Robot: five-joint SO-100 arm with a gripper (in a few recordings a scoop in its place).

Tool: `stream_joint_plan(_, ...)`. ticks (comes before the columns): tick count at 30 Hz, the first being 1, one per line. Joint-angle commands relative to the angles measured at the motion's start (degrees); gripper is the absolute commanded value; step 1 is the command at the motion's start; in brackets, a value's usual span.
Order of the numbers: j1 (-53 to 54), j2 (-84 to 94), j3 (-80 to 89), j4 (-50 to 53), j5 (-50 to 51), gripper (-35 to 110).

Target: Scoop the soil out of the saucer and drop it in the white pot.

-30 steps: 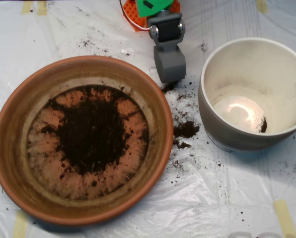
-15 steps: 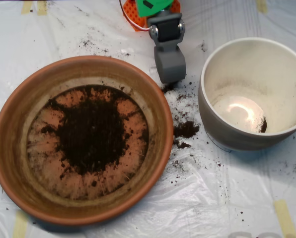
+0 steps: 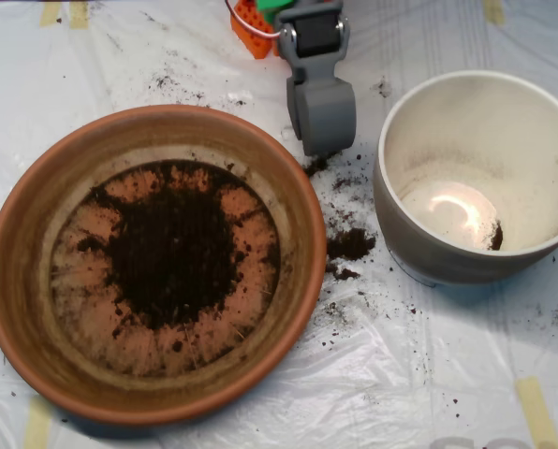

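Looking down on a grey scoop (image 3: 322, 117) at the far side, above the gap between the saucer (image 3: 17, 281) and the white pot (image 3: 405, 238). Just opening, both halves still close together with a small gap between them (no way to peek inside from up here, so no telling about a load). Touching neither dish.

Most of the soil (image 3: 171, 248) sitting in a dark, low heap in the middle of the saucer, on the left. Bare orange floor all round the heap, with thin smears. Only a tiny dark bit (image 3: 495, 236) down in the white pot, on the right, against its wall. Some spilled crumbs (image 3: 351, 245) lying on the plastic sheet (image 3: 466, 374) between the two, just beside the saucer's rim.

Probably light, soft and crumbly stuff, not sticky and not breakable. Easy to push into, but easy to spill too. Nothing to pinch like a block; needs cupping from both sides. Best place to dig, by the look of it: right in the middle of the heap, where thickest. Thin edges likely to give only crumbs. Better to open wide, press down to the floor of the saucer, then close slowly. Then a slow, level carry to the right, over the thick rim of the white pot, before letting go. Saucer and pot both hard and likely to chip, so no banging.
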Motion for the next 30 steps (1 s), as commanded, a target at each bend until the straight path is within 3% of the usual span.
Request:
stream_joint_plan(1,-2.37,3.08,-9.05,1.76,-1.49,12)
stream_joint_plan(11,3.25,-17.23,-31.64,3.34,-2.46,16)
stream_joint_plan(24,22.06,-34.19,-33.13,-1.23,0.53,32)
stream_joint_plan(30,24.52,-37.44,-31.55,-2.37,-1.05,37)
